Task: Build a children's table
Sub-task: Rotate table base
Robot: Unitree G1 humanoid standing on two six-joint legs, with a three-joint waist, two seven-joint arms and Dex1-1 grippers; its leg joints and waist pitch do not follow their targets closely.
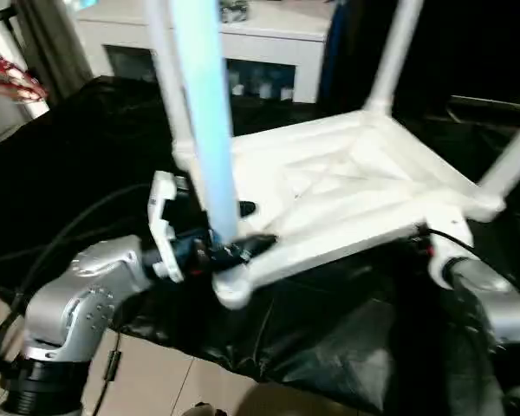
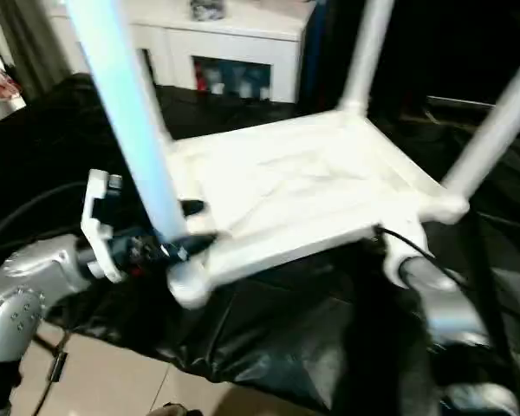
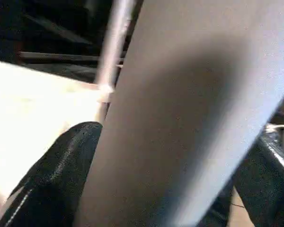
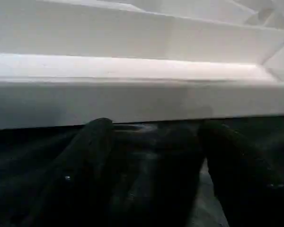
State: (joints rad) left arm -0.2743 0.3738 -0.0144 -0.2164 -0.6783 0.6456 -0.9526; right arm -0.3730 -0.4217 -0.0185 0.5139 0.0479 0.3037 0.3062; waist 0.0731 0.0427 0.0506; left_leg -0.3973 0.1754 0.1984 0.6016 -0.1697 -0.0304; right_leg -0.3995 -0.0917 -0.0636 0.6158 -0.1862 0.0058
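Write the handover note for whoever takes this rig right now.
Left gripper: fingers around the near-left white tubular plastic leg, just above its corner socket.
Right gripper: fingers apart, at the tabletop's rim, holding nothing.
White ribbed plastic tabletop lies upside down on the black-covered surface.
Done: four legs stand in their sockets.
Left: check the held leg is seated, then turn the table upright.

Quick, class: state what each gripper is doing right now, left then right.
Left gripper: closed around the near leg of the upside-down table, just above its socket.
Right gripper: open, holding nothing, at the tabletop's rim.
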